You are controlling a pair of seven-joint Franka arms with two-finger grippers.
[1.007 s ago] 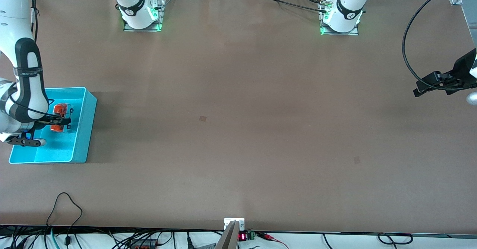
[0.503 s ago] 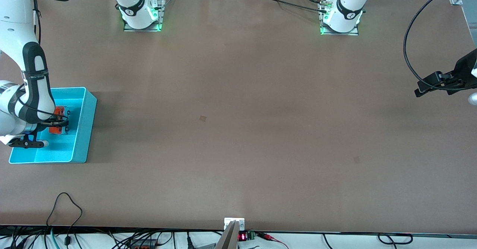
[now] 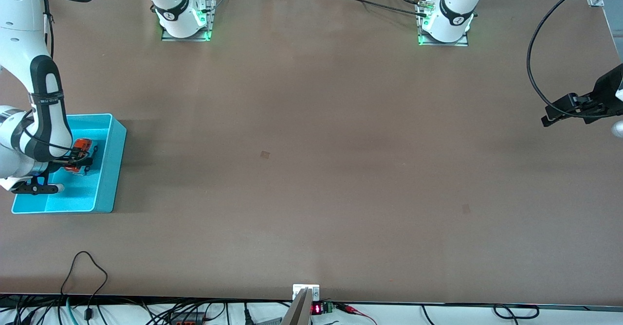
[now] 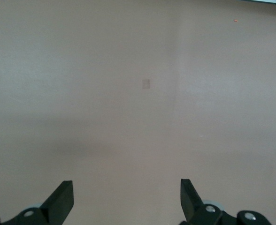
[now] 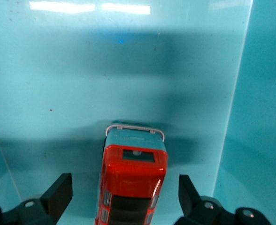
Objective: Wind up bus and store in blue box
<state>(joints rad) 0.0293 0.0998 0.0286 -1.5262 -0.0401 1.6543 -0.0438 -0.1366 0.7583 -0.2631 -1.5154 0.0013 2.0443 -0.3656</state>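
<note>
The orange-red bus [image 3: 82, 146] lies in the blue box [image 3: 115, 169] at the right arm's end of the table. In the right wrist view the bus [image 5: 132, 180] rests on the box floor [image 5: 81, 93] with its dark roof windows up and its silver bumper showing. My right gripper [image 3: 78, 161] is down inside the box, open, with one finger on each side of the bus [image 5: 125, 199] and a gap between each finger and the bus. My left gripper [image 3: 547, 118] waits open and empty above the table's left-arm end [image 4: 126, 199].
The brown table [image 3: 311, 169] is bare between the arms. The box's walls [image 5: 232, 140] stand close beside the right gripper. Cables run along the table edge nearest the front camera [image 3: 87, 261].
My right gripper has opened in the blue box and let go of the bus. The bus now sits lower, on the box floor. The left arm has not moved.
</note>
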